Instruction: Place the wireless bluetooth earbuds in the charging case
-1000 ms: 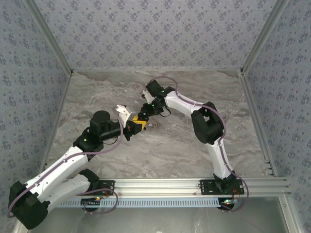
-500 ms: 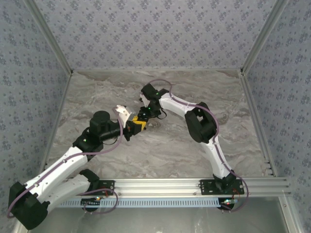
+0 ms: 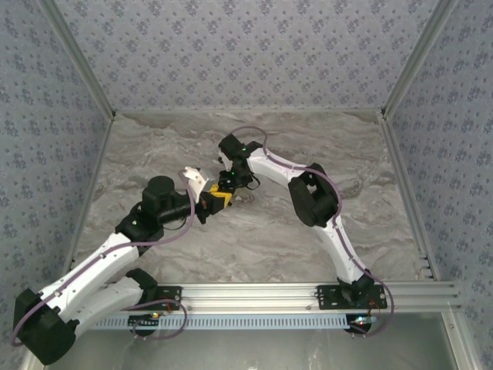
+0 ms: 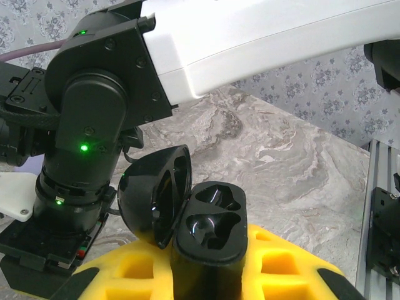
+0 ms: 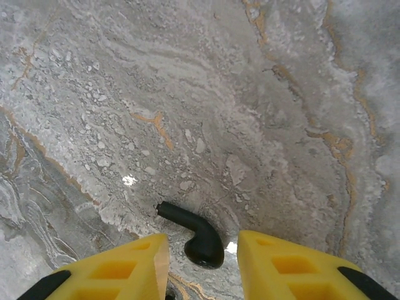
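One grey marbled table (image 5: 250,94), patterned walls (image 3: 246,46); left tool (image 4: 209,278) clenched on open charging case (image 4: 209,231); right tool (image 5: 199,256) parted, straddling earbud (image 5: 199,236) at frame's lower centre.

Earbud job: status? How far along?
Done: charging case is clamped in the left claw, lid open, both wells looking empty. In hand: right claw is open astride one earbud lying on the table, not gripped. Left: grasp, seat it, then the second earbud.

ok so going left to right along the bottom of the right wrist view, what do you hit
yellow finger → black earbud lying on the marble between them → other yellow finger
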Tool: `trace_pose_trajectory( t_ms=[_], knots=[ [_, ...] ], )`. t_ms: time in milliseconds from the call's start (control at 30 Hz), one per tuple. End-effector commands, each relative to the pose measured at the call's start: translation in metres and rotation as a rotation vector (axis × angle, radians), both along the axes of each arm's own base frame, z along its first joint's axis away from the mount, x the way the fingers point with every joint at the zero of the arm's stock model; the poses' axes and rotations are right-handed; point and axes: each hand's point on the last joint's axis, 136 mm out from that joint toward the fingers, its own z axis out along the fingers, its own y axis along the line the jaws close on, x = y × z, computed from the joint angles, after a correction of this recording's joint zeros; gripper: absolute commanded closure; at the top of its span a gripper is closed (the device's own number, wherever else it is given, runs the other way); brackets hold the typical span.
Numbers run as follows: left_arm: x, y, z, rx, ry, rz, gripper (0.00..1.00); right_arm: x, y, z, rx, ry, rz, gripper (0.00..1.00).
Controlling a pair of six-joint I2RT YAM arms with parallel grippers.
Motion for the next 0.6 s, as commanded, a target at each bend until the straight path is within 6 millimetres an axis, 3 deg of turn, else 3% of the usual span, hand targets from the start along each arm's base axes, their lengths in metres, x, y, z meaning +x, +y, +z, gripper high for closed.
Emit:
trace_pose_trajectory(
  t_ms=[0,233,567],
  knots=[
    [-0.001,0.002,0.007,-0.022,-0.008,0.007,0.81,-0.007,-0.007,-0.025,-0.077,0.038,-0.021,0.66],
    [0.000,0.001,0.004,-0.017,-0.002,0.009,0.81,-0.006,-0.024,-0.021,-0.127,0.012,-0.032,0.80],
    [0.002,0.000,0.005,-0.018,-0.002,0.013,0.81,-0.015,-0.081,-0.004,-0.195,-0.036,-0.023,0.81]
  ],
)
